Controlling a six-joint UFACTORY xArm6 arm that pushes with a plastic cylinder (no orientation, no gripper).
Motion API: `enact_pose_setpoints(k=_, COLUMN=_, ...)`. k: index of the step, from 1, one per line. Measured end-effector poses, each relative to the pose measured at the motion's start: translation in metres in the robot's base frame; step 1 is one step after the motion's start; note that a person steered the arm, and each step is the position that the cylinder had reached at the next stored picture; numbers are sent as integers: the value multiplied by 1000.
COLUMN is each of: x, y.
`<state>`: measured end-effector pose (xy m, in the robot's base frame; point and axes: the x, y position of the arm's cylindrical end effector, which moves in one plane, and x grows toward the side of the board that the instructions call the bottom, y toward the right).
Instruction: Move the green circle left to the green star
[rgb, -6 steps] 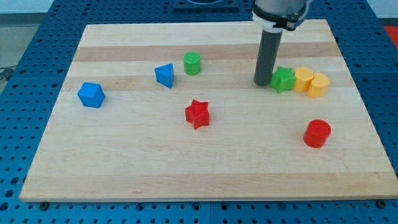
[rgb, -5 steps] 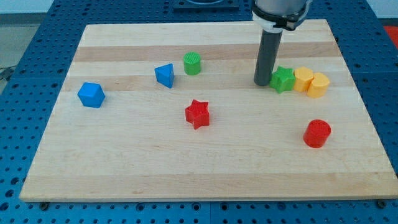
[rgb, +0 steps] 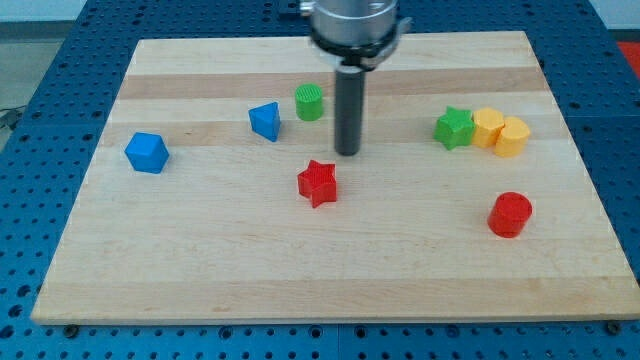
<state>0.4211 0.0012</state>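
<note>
Camera view: wooden board (rgb: 200, 270), blue pegboard (rgb: 30, 90).

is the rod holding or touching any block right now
Nothing is held. My tip stands on bare board, apart from the green circle and red star.

arm: my rod's housing (rgb: 350, 20) runs off the view's top | board: wooden board (rgb: 200, 280) shows whole | yellow blocks (rgb: 500, 132): touching, exact shapes hard to tell
</note>
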Motion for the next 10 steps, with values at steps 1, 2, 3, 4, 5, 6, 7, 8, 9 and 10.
enact_pose_setpoints(k=1, x=0, y=-1)
enact_pose_setpoints(k=2, x=-8, y=-25)
enact_pose_setpoints(k=3, x=-15, y=-35)
enact_pose_setpoints(k=4, x=-18, y=-40)
enact_pose_setpoints(k=5, x=-41, y=-56)
enact_pose_setpoints(k=6, x=-41, y=-56)
enact_pose_setpoints(k=7, x=-65, y=-56)
enact_pose_setpoints(k=8, x=-92, y=-56)
enact_pose_setpoints(k=9, x=-97, y=-56)
enact_pose_setpoints(k=10, x=-89, y=-20)
